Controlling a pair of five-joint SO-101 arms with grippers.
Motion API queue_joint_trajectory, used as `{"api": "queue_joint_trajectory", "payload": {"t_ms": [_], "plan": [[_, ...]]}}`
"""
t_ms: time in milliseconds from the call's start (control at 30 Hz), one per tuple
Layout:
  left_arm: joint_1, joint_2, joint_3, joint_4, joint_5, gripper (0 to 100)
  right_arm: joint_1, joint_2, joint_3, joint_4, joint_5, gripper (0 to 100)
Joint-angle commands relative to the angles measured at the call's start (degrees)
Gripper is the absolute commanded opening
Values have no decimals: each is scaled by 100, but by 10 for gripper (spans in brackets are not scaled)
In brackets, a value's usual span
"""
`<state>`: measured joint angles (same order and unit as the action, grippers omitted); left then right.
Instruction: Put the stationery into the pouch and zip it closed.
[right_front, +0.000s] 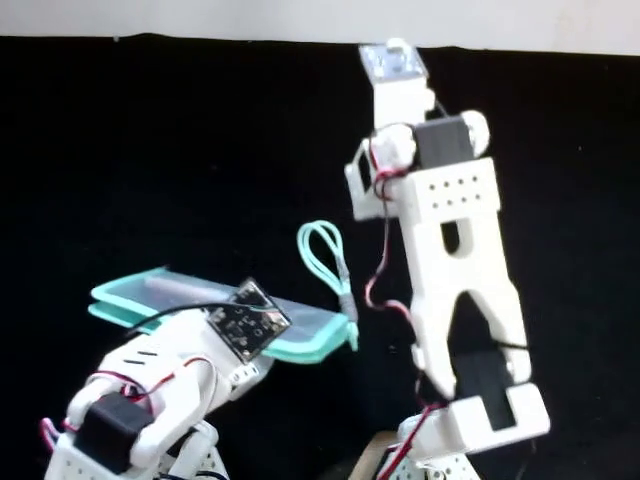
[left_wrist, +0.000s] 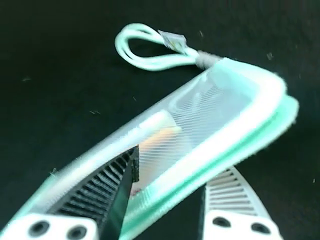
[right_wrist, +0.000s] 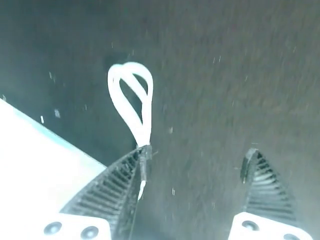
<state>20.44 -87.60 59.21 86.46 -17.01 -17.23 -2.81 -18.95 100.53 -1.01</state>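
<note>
Pouch (left_wrist: 210, 115) (contents a blur) sits pinched in left claw (left_wrist: 180, 160), near end cut off; right claw (right_wrist: 197, 152) gapes wide.

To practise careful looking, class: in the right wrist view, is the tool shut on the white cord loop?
No, the right tool stands open, and the cord loop lies by just one side of it.

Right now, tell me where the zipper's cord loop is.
In the high view the cord loop lies on the black table, just off the pouch at its right end, between it and the right arm.
</note>
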Motion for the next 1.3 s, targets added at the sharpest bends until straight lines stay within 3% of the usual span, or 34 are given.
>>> {"api": "queue_joint_trajectory", "payload": {"t_ms": [0, 233, 467, 533, 867, 967, 1133, 1267], "plan": [[-347, -48, -822, -290, -70, 207, 66, -936, 549, 40, -26, 286], [-523, 4, -1341, -457, -53, 207, 75, -1982, 1235, 40, -26, 286], [-1754, 13, -620, -2875, -44, 191, 66, -2536, 1815, 31, -44, 286], [-1851, 13, -549, -3156, -44, 170, 66, -2668, 1824, 40, -53, 286], [-1859, -48, -576, -2505, -44, 160, -488, -3081, 2229, 48, -62, 280], [-1859, -57, -611, -2268, -44, 150, -523, -3222, 2422, 40, -26, 214], [-1859, -57, -1051, -1820, -53, 2, -514, -3565, 2721, 4, -18, 74], [-1859, -57, -1288, -1363, -53, 7, -505, -4092, 3125, -365, -18, 5]]}}
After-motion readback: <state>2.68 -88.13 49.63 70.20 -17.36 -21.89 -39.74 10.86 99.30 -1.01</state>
